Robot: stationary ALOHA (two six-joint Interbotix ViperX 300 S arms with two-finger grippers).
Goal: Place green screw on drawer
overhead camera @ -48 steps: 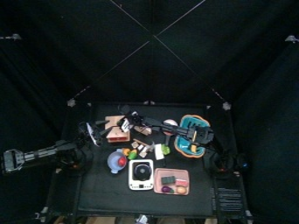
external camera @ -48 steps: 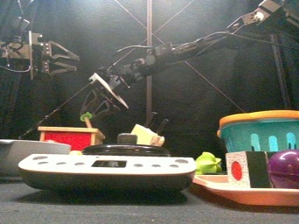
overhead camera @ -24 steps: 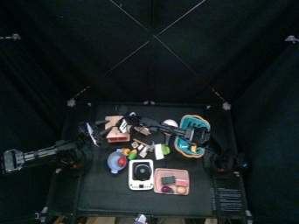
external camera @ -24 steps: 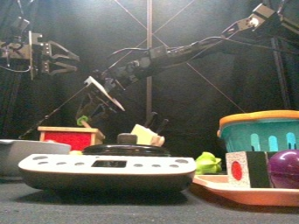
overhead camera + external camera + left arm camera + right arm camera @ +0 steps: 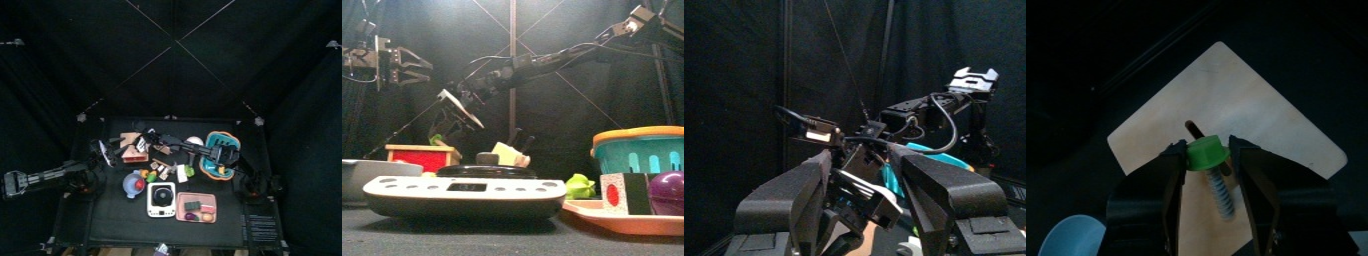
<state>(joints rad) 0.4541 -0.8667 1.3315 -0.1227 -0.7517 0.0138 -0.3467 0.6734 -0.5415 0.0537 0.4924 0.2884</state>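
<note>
The green screw (image 5: 1204,153), a green head on a blue threaded shank, sits between the jaws of my right gripper (image 5: 1208,146), which is shut on it. Below it is the tan top of the drawer (image 5: 1227,100). In the front view the right gripper (image 5: 449,118) hangs just above the drawer (image 5: 422,156), with a bit of green (image 5: 436,137) at its tip. From above, the right arm reaches across to the drawer (image 5: 134,150). My left gripper (image 5: 865,195) stands open and holds nothing, raised at the table's left (image 5: 396,65).
A white device (image 5: 462,192) lies at the front, with a flat pink tray (image 5: 629,212) of small items to its right. An orange-rimmed basket (image 5: 643,150) stands at the right. Small objects (image 5: 505,155) crowd the middle behind the device.
My right gripper, with the screw in it, has drifted a little left and lower over the drawer. The left arm has not moved.
</note>
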